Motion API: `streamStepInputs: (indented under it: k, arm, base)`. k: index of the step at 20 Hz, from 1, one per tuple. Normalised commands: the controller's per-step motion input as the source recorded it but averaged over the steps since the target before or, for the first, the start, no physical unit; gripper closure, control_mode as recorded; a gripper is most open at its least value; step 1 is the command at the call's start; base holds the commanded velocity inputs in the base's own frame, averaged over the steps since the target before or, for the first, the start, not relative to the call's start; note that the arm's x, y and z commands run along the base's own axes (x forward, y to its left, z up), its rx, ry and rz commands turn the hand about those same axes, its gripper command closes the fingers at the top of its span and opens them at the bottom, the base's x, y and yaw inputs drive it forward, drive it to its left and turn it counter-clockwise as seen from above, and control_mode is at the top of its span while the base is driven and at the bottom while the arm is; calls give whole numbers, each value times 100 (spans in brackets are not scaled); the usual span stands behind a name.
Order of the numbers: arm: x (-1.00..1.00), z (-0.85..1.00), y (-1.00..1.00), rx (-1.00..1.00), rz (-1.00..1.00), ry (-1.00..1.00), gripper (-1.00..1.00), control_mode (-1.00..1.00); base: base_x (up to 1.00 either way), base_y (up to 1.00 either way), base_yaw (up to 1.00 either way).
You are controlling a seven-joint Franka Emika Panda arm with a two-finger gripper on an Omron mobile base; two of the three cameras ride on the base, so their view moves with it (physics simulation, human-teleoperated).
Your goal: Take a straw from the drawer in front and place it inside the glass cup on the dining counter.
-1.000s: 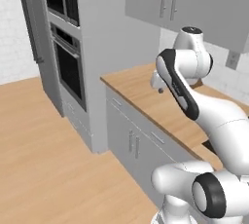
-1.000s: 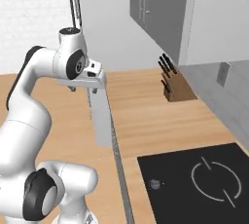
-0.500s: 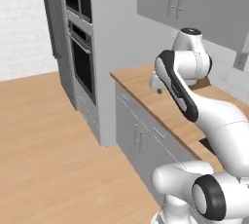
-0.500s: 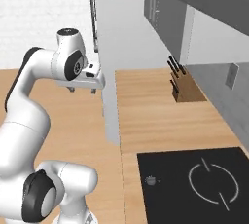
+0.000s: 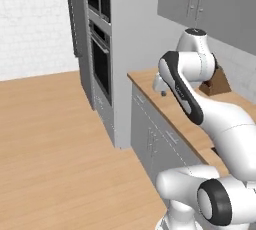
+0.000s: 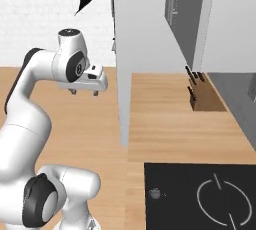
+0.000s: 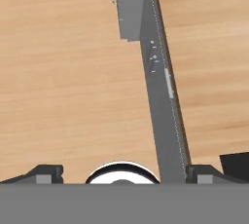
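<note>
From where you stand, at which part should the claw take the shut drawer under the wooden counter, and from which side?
Take the small bar handle on the drawer front, coming level from the floor side. The front is flat and shut, so only the bar stands out; it runs along the front, so one finger should go above it and one below. The claw is open.

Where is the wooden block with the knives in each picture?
Left base view: the knife block sits at the right, on the wall-side counter, half hidden behind the robot's arm.
Right base view: right of centre, on that counter.
Hand view: not in it.
Shared landmark: the tall grey oven cabinet.
</note>
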Motion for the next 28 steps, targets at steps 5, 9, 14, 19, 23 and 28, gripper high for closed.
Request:
streamStepInputs:
  k: [5, 9, 14, 19, 23, 28]
  arm:
    - [0, -5, 0, 0, 1, 0, -100, -100]
    - [0, -62, 6, -14, 6, 3, -100, -100]
    - [12, -100, 27, -39, 1, 10, -100, -100]
    - [19, -94, -2, -20, 0, 6, -100, -100]
    - [23, -83, -8, -14, 0, 5, -100, -100]
    - [2, -72, -7, -12, -2, 0, -100, -100]
  base:
    - [0, -12, 12]
    - [0, 0, 0]
    - [0, 0, 0]
    - [0, 0, 0]
    - [0, 0, 0]
    - [0, 0, 0]
